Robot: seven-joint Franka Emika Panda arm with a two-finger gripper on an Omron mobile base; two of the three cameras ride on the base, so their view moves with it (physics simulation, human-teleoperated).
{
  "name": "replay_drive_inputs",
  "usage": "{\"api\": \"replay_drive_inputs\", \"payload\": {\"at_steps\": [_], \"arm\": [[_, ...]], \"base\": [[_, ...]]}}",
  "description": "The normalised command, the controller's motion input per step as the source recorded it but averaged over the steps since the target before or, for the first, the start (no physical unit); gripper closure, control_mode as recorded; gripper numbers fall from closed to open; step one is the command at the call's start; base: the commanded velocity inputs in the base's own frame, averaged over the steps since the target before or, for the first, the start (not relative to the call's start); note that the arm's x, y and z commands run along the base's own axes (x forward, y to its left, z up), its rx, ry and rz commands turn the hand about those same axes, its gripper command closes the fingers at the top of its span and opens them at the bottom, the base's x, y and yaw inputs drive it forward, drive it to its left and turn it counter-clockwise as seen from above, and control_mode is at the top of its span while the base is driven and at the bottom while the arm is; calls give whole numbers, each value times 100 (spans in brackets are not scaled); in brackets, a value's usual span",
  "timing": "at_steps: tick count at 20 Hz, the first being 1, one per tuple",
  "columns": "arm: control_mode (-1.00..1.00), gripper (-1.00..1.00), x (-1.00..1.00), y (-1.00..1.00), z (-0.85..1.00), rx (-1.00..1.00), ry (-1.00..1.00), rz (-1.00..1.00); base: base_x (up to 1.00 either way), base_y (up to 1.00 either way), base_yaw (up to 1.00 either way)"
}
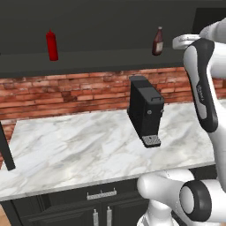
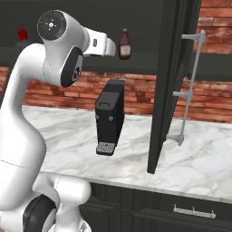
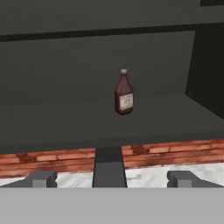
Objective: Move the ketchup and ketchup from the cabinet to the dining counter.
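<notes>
Maroon ketchup bottle (image 3: 124,93): you have it dead ahead in the hand view, upright on the cabinet shelf (image 3: 65,118), well apart from the side wall on its right.
Red ketchup bottle (image 1: 52,45): it stands upright on the same shelf, well apart from the maroon one and far off to the left in the left base view.
Handling, as a judgement: both look like small, stiff, light bottles with smooth sides, so they could slip or tip if you nudge them at the neck.
Where to take hold: go for the squat labelled body of the maroon bottle, below the narrow neck, with a finger on each side.
Tool (image 3: 112,178): its jaws stand wide apart and hold nothing; it is short of the shelf and apart from the bottle.
Cabinet door (image 2: 174,81): it hangs open to the right of the arm, with its long silver bar handle (image 2: 190,86) facing out.
Coffee machine (image 1: 145,110): it sits on the marble desk (image 1: 66,145) right under the maroon bottle, so keep the bottle clear of it on the way out.
Progress: neither bottle has left the shelf yet.
</notes>
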Motion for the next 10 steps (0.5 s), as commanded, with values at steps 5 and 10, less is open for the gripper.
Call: {"api": "replay_drive_inputs", "payload": {"at_steps": [5,10], "arm": [[-100,-100,54,-8,0,0,0,0],[-100,-100,31,-2,0,0,0,0]], "base": [[0,0,0],[0,0,0]]}}
